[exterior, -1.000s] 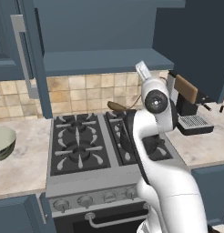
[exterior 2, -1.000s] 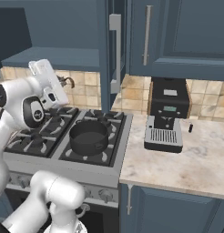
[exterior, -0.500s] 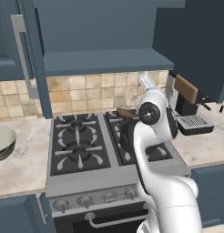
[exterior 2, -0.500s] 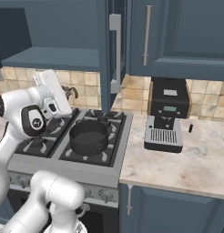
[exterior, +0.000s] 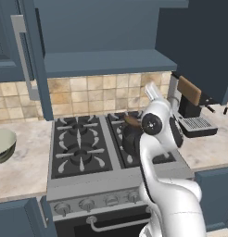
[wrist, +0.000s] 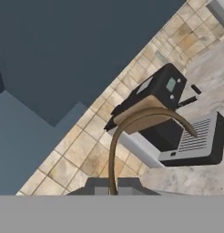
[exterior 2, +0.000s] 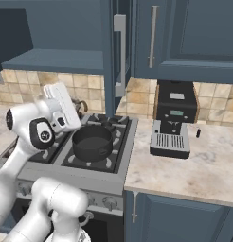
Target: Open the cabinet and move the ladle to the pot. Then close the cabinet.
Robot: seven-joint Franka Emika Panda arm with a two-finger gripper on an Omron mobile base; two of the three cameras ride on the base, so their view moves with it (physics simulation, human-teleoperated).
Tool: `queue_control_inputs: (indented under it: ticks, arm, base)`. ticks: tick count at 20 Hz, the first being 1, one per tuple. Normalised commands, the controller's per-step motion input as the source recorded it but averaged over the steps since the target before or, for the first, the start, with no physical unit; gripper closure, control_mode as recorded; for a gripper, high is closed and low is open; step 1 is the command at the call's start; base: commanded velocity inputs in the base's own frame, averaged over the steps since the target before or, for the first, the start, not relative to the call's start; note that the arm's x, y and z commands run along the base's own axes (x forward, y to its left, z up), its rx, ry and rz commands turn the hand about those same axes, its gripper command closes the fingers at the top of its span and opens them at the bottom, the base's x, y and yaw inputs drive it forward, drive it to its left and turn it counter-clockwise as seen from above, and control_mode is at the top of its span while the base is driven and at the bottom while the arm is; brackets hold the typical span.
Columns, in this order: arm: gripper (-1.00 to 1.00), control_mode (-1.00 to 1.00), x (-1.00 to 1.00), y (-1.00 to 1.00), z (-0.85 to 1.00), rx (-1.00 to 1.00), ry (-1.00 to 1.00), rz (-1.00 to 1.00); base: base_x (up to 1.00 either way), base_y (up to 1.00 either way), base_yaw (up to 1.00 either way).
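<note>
Ladle (wrist: 132,132), slim with a thin brown wire-like handle, is pinched in the closed claw (wrist: 111,191), raised above the stove beside the round dark low-walled pot (exterior 2: 92,142); the dark navy-blue cabinet (exterior 2: 119,52) door stands open.

We count one pot (exterior 2: 92,142) on one stove (exterior: 83,152) with four burners, one ladle (wrist: 145,119), one bowl (exterior: 2,146), one coffee machine (exterior 2: 171,125), five stove knobs along the front, and five silver cabinet handles: two in the left base view, three in the right
</note>
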Motion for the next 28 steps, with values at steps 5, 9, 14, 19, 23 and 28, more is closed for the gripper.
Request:
queue_control_inputs:
  ticks: [5,9,14,19,23,28]
  arm:
    - [1.00,-1.00,0.13,-0.14,-0.28,0.00,0.06,-0.04]
    - [1.00,-1.00,0.28,-0.02,-0.31,0.00,0.07,-0.04]
    - [1.00,-1.00,0.40,0.00,-0.29,-0.01,0.05,-0.04]
    - [1.00,-1.00,0.41,0.00,-0.31,-0.04,0.02,-0.05]
    - [1.00,-1.00,0.37,0.00,-0.30,-0.07,0.00,-0.05]
    - [1.00,-1.00,0.25,-0.02,-0.29,-0.07,0.01,-0.05]
  base:
    - [0.00,0.00,0.00]
    - [0.00,0.00,0.00]
    - [0.00,0.00,0.00]
    - [0.00,0.00,0.00]
    - [0.00,0.00,0.00]
    - [0.00,0.00,0.00]
